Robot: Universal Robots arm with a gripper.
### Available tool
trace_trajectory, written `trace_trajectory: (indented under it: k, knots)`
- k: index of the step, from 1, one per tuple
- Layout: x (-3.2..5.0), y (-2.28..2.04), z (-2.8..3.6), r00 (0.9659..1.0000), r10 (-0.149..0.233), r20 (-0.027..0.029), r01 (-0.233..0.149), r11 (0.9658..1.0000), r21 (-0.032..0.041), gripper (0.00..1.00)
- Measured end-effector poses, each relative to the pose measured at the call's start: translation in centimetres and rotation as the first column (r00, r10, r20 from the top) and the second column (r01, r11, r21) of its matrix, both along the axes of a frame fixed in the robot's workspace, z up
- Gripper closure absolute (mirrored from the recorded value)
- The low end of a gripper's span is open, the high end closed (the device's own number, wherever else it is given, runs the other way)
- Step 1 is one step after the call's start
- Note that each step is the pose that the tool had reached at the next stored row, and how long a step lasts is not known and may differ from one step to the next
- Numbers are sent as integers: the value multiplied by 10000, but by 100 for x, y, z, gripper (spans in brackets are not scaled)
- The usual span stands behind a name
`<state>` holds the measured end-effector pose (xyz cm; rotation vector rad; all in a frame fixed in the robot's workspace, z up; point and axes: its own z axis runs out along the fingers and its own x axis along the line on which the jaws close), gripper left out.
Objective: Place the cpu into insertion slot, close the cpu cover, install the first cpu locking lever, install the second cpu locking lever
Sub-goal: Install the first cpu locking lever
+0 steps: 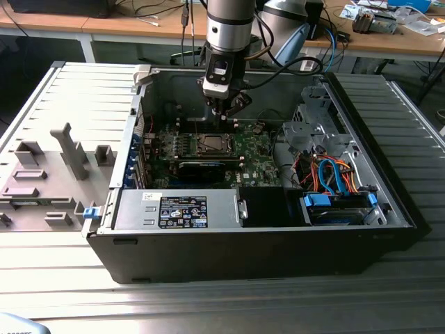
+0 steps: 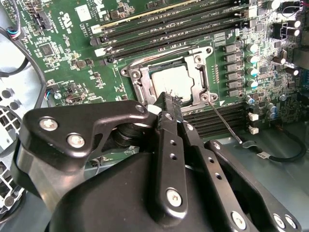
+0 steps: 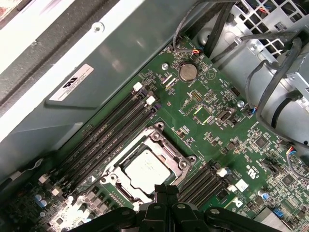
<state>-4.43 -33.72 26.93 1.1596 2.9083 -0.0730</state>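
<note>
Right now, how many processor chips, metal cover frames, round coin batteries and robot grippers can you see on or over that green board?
cpu: 1
cpu cover: 1
round battery: 1
gripper: 1
Total: 4

The computer case [image 1: 208, 254] lies open on top, and the gripper [image 1: 224, 113] hangs over the insertion slot [image 1: 211, 144] with room all round. On the exterior view's right the drive cage [image 1: 309, 129] and loose cables [image 1: 327, 174] crowd in. The power supply [image 1: 174, 209] fills the corner nearest that camera; a black card [image 1: 201, 168] and low memory slots [image 3: 106, 140] lie just beside the insertion slot.
</note>
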Motion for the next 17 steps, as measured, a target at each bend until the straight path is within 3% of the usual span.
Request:
trace_trajectory:
  k: [17]
  knots:
    - [0,0,0,9999,173,0,-173,9998,-23,89]
